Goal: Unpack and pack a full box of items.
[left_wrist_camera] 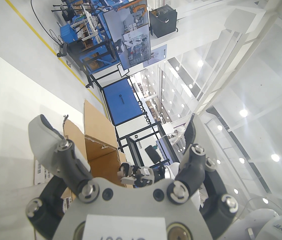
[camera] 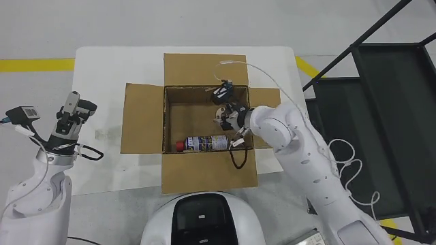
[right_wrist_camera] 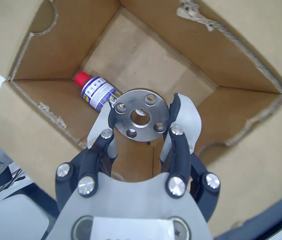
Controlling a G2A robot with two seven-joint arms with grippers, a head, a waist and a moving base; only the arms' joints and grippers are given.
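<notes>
An open cardboard box (camera: pixel 197 68) stands on the white table (camera: pixel 109 61), flaps spread. On its floor, against the near wall, lies a spray can (camera: pixel 201 142) with a red cap (right_wrist_camera: pixel 82 78). My right gripper (right_wrist_camera: pixel 141 108) hangs over the box's right half, shut on a round metal flange (right_wrist_camera: pixel 139 117) with several bolt holes; the flange (camera: pixel 222 116) sits above the box floor. My left gripper (left_wrist_camera: pixel 116 136) is open and holds nothing, raised beyond the table's left edge (camera: pixel 68 119), tilted upward.
A black metal rack (camera: pixel 381 109) stands right of the table. The table's left part is bare white surface. A thin white cable (camera: pixel 259 71) arcs over the box's right flap.
</notes>
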